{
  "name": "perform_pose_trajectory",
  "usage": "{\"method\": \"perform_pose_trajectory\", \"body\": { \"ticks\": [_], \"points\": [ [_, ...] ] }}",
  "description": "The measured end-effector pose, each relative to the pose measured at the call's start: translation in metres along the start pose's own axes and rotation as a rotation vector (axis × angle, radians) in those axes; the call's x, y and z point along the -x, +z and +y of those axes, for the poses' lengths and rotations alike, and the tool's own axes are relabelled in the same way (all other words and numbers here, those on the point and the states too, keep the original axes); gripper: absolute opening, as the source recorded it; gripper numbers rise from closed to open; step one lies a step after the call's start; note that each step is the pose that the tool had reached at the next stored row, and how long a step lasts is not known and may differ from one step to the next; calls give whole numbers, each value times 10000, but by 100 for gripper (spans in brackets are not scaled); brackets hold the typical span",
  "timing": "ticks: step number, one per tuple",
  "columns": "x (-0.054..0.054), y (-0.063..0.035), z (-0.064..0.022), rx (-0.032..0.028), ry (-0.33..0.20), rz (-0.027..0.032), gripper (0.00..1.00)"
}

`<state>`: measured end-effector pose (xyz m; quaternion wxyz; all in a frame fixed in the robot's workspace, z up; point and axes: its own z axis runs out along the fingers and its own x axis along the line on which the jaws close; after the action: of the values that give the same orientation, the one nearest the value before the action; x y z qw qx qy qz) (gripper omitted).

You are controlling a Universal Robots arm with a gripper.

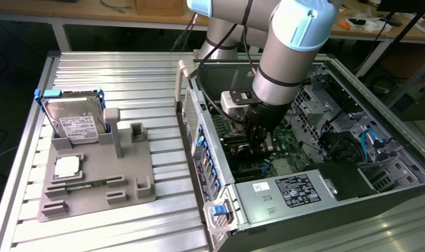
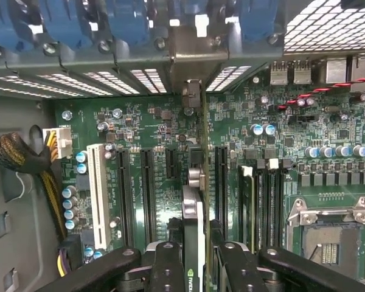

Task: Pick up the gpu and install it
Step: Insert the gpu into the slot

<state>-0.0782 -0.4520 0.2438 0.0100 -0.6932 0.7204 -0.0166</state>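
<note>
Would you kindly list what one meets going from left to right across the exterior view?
Silver hard drive in its blue frame → grey fixture tray → blue-latched side wall of the computer case → gripper lowered over the motherboard → blue cables at the case's far side.
</note>
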Motion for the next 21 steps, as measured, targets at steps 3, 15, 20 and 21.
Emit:
{"method": "perform_pose_trajectory", "body": {
  "ticks": [3,15,20,21],
  "points": [
    [0,8,5,-2,-1,-1,27],
    [0,8,9,-3,0,-3,27],
    [1,13,13,-18,3,-15,33],
    [0,4,12,-13,0,0,33]
  ]
}}
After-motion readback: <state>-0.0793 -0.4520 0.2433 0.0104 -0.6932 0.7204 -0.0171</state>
